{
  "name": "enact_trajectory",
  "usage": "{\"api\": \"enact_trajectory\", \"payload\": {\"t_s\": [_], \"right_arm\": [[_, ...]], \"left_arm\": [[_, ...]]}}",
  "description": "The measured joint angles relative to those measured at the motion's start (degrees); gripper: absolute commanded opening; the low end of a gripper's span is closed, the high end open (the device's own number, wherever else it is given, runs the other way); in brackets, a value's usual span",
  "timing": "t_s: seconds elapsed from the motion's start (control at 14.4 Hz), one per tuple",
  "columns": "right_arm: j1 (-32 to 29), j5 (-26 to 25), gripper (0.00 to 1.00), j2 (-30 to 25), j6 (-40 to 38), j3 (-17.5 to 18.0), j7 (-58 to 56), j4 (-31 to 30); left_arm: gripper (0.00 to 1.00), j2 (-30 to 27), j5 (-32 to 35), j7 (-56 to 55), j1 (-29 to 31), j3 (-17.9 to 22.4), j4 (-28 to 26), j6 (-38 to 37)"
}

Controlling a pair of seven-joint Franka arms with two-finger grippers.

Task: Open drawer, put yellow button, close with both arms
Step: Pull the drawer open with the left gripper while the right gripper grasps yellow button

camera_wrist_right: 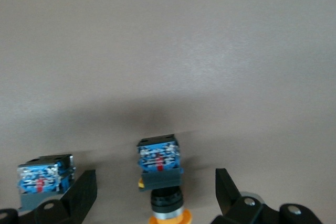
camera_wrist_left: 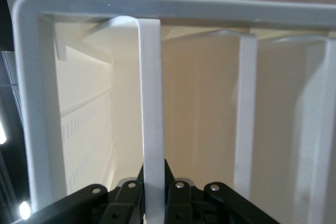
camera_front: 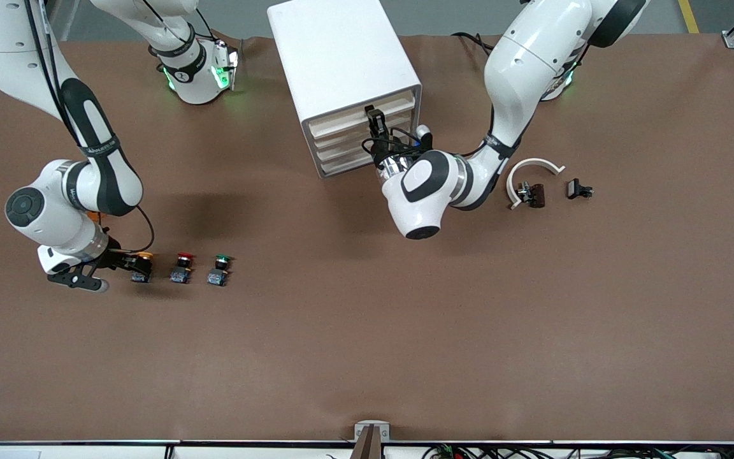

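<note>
Two pincers: left (camera_front: 374, 118) closed on drawer (camera_front: 362, 116), right (camera_front: 130, 259) spread around yellow button (camera_front: 143, 268)

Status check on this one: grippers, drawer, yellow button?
Left gripper at the top drawer front, drawer shut. Right gripper open, straddling yellow button on the table. Red button right beside it.

Matt brown table (camera_front: 367, 344); smooth white plastic cabinet (camera_front: 335, 51); glossy white arms (camera_front: 526, 70).
</note>
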Motion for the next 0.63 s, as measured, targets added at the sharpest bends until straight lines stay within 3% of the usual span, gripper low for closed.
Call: {"api": "enact_trajectory", "payload": {"t_s": [0.35, 0.63], "right_arm": [[0.7, 0.2, 1.00, 2.1, 2.8, -0.1, 0.2, 0.3], [0.7, 0.2, 1.00, 4.3, 3.0, -0.4, 0.2, 1.5]], "left_arm": [[0.00, 0.0, -0.4, 0.2, 1.2, 4.2, 2.1, -1.0], [0.00, 0.0, -0.4, 0.2, 3.2, 5.1, 3.4, -0.4]]}}
